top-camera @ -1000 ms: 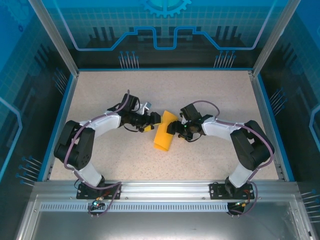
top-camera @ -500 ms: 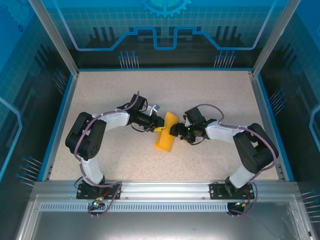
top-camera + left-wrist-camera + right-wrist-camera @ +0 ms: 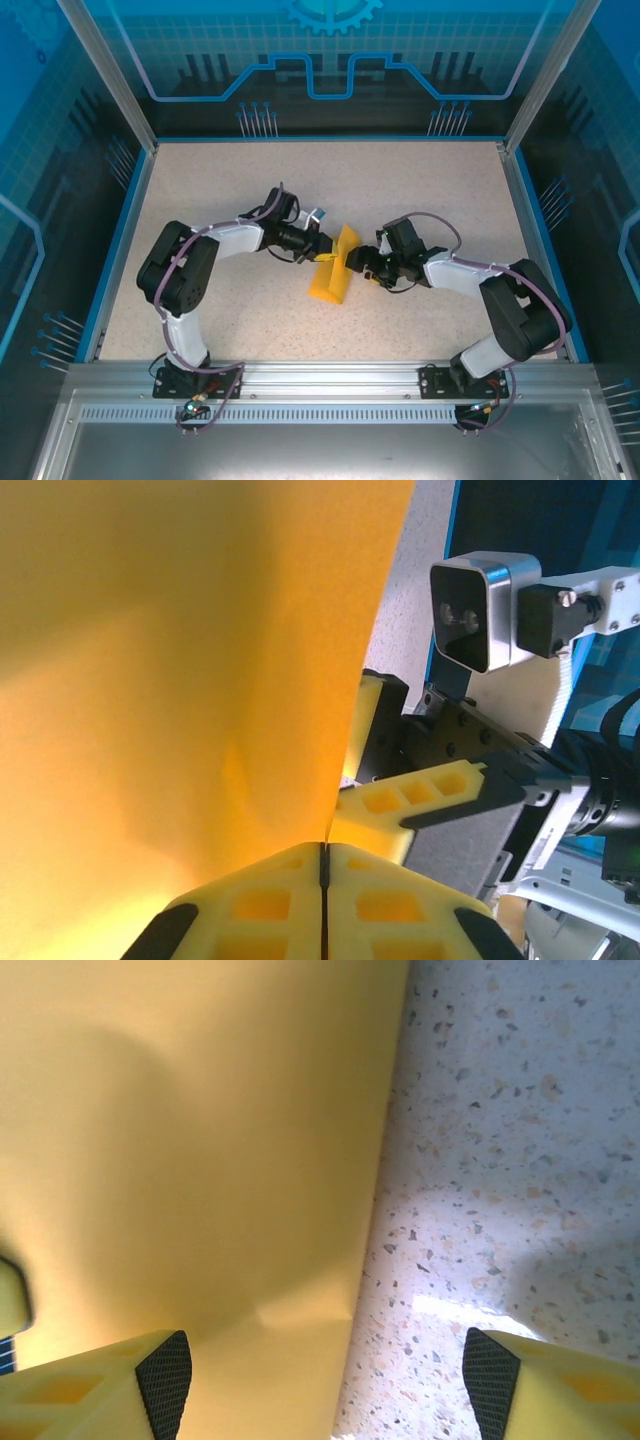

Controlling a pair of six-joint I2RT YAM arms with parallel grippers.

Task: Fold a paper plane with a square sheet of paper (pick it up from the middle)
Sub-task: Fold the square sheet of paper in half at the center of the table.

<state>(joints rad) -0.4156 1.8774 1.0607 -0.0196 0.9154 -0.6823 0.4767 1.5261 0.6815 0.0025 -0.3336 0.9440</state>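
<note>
Paper (image 3: 328,282), orange-yellow and already folded into a narrow strip, lies about midway between the left and right edges of the speckled table (image 3: 420,185), well apart from all four edges. Its near part rests flat. Its far part is tilted up off the surface as a flap.

The left gripper (image 3: 327,250) reaches in from the left edge's side. In the left wrist view its yellow fingers (image 3: 270,900) are pressed together, and the paper's edge runs down into the seam between them, so it is clenched on the paper. The sheet (image 3: 180,680) covers most of that view.

The right gripper (image 3: 357,262) comes in from the right edge's side and faces the left one, with the raised flap between them. Its jaws stand wide apart. In the right wrist view the paper's straight edge (image 3: 190,1140) passes between the two black-tipped fingers (image 3: 165,1370), with bare table (image 3: 500,1160) under the other one. I cannot tell whether either finger touches the sheet. The two grippers are very near each other, and the right arm's wrist camera (image 3: 475,610) sits just beyond the paper's edge.

A blue rim (image 3: 122,250) borders the table. Grey frame posts (image 3: 105,70) rise at its far corners. Both arm bases are bolted to a metal rail (image 3: 320,378) along the near edge.
</note>
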